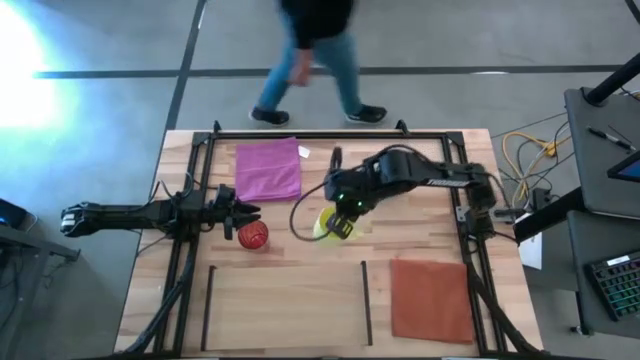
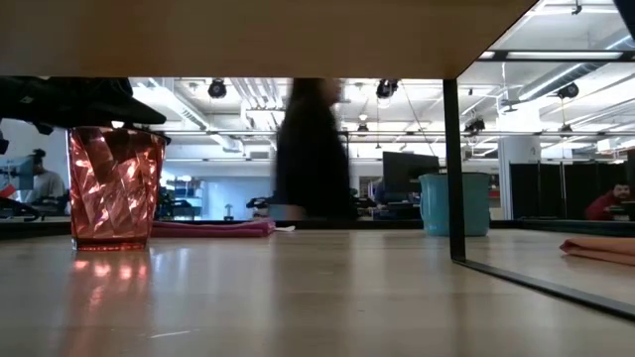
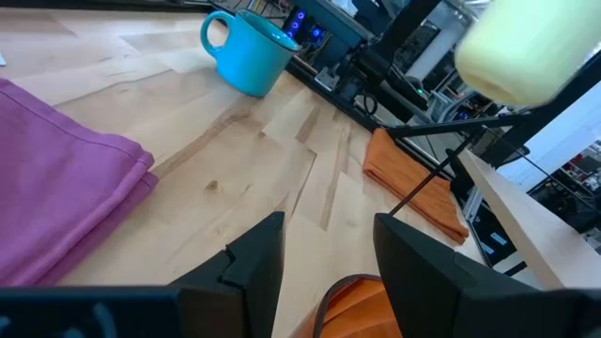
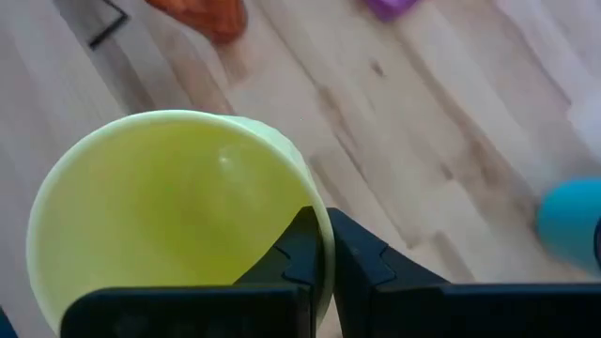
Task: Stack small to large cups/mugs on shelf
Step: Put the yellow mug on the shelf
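The red-orange cup [image 1: 253, 235] stands upright on the table, also in the low view [image 2: 114, 188]. My left gripper [image 1: 250, 213] hovers open just above it; the cup's rim [image 3: 352, 300] shows low between the fingers [image 3: 254, 263]. My right gripper [image 1: 343, 212] is shut on the yellow mug [image 1: 332, 226], held above mid-table. The teal mug [image 3: 246, 49] stands on the table farther right, also in the low view [image 2: 454, 203]. The shelf [image 1: 290, 300], between two black strips [image 1: 366, 300], lies near the front edge. My right gripper holds the yellow mug by its rim wall [image 4: 317, 211], one finger inside the mug and one outside. The fingers come from above, slanting down. The mug hangs below them, lifted clear of the table [image 3: 521, 47], its mouth toward the wrist camera.
A folded magenta cloth [image 1: 268, 168] lies at the far left-centre. A rust-brown mat [image 1: 430, 298] lies at the near right. A person [image 1: 315, 60] walks on the floor beyond the far edge. A black frame rail [image 2: 453, 169] stands in the low view.
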You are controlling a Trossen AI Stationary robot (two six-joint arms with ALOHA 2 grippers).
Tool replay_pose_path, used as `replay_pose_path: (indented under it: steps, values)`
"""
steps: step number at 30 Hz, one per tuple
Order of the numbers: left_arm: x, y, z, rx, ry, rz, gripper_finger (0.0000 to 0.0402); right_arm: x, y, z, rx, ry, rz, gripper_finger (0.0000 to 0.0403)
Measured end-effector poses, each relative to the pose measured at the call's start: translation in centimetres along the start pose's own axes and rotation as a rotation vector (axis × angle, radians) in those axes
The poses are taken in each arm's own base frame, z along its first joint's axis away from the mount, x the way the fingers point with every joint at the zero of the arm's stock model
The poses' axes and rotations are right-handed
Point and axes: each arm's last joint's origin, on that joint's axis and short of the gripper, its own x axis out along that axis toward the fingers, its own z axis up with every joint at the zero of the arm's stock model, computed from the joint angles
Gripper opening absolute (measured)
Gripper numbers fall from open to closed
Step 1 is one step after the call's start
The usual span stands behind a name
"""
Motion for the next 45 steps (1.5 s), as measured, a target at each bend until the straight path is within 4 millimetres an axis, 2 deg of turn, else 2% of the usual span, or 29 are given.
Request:
replay_pose_path:
  steps: [5, 15, 23, 27, 29, 35, 40, 45]
  values:
    - [0.0, 0.0, 0.0, 0.0, 0.002, 0.001, 0.0151, 1.3, 1.3, -1.2, 0.155, 0.048, -0.042, 0.0012]
    - [0.0, 0.0, 0.0, 0.032, 0.0, 0.001, 0.0151, 0.0, 5.4, -5.2, 0.47, 0.012, -0.006, 0.0013]
    - [0.0, 0.0, 0.0, 0.031, 0.0, 0.0, 0.0151, -0.9, 8.6, -9.3, 0.601, -0.025, 0.007, 0.0013]
    - [0.0, 0.0, 0.0, 0.031, -0.001, 0.0, 0.0151, -0.4, 9.8, -10.9, 0.616, -0.028, 0.0, 0.0013]
    - [0.0, -0.1, 0.1, 0.012, -0.012, -0.008, 0.0151, 0.1, 10.4, -11.4, 0.609, -0.021, -0.013, 0.0013]
    - [0.0, -0.5, 0.8, -0.305, -0.07, -0.068, 0.0151, 2.1, 11.7, -12.5, 0.619, 0.0, -0.053, 0.0013]
    - [-0.1, -0.8, 1.2, -0.323, -0.113, -0.109, 0.0151, 3.0, 12.6, -13.1, 0.711, 0.03, -0.053, 0.0013]
    - [-0.3, -1.2, 1.9, -0.254, -0.194, -0.131, 0.0151, 3.4, 13.1, -13.4, 0.795, 0.025, -0.045, 0.0013]
